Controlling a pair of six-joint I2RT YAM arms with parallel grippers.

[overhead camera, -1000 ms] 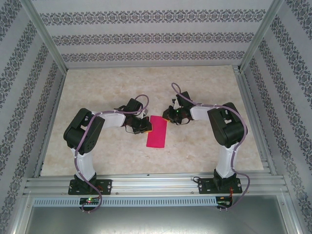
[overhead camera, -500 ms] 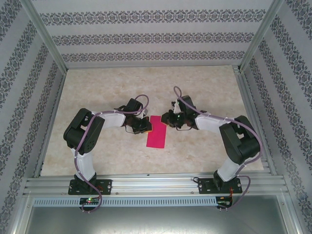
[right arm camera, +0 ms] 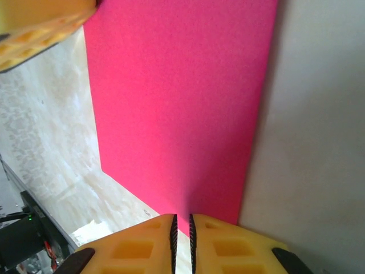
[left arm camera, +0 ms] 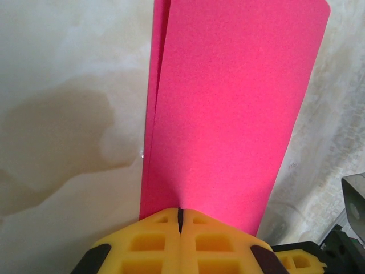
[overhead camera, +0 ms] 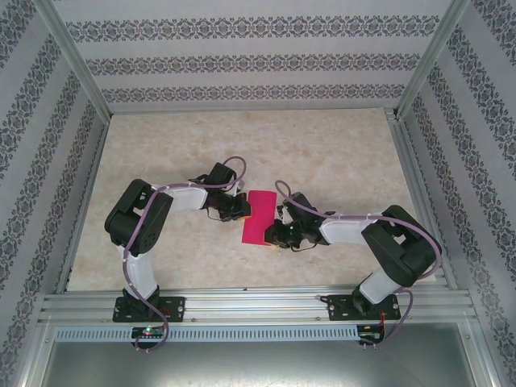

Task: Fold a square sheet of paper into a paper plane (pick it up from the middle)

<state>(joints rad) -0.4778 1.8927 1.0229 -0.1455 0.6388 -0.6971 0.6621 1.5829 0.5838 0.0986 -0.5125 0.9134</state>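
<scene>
— Top external view: where to find the square sheet of paper (overhead camera: 260, 216)?
— Lying flat on the pale, stone-patterned table (overhead camera: 339, 145), in the middle, between both claws. Bright pink, plain, smooth. Folded into a long strip, no square shape to see.
— Pointing which way?
— Long side running from near to far, with the far end leaning a little to the right. Left claw (overhead camera: 239, 210) touching the left long edge. Right claw (overhead camera: 276, 235) at the right edge, by the closer corner.
— Left wrist view?
— Pink paper (left arm camera: 228, 114) stretching away from the camera. Two thin layers peeking apart along the left edge, one far corner a bit rounded. Left claw (left arm camera: 179, 212) shut tight, with blocky yellow fingers (left arm camera: 142, 248) full of square holes, tips right at the near edge. Pinching it or only pressing on it? Can't tell.
— Right wrist view?
— Same paper (right arm camera: 177, 103), flat, a bit grainy, with straight edges. Right claw (right arm camera: 182, 218) open just a crack, tips at the near edge, nothing clearly held in the thin gap. Yellow bit of the left claw (right arm camera: 40, 23) at the far corner.
</scene>
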